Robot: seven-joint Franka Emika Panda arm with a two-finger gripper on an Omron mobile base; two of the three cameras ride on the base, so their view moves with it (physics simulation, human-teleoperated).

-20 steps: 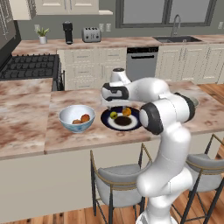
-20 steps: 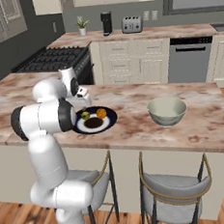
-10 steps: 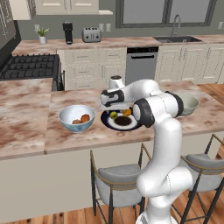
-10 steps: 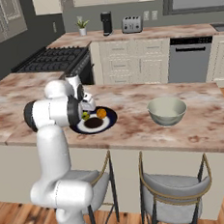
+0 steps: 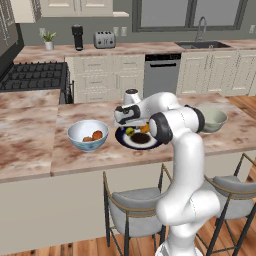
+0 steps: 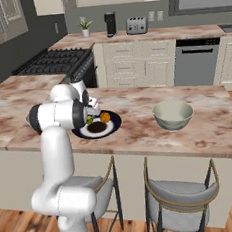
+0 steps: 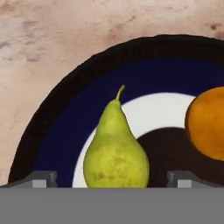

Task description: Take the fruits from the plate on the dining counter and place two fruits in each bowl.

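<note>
Hovering claw [image 7: 112,178] spread wide over pear [image 7: 116,150] on plate [image 7: 57,118]; marbled countertop [image 5: 100,152], no legible writing.

The tabletop [image 7: 65,26] is showing a polished, marbled stone look in cream and reddish-brown. The plate [image 7: 57,109] is looking smooth and glazed, its rim slightly ridged. The pear [image 7: 116,155] is wearing a matt, speckled skin; the orange [image 7: 208,124] is looking finely dimpled. The pale bowl [image 6: 173,115] is appearing smooth ceramic.
</note>
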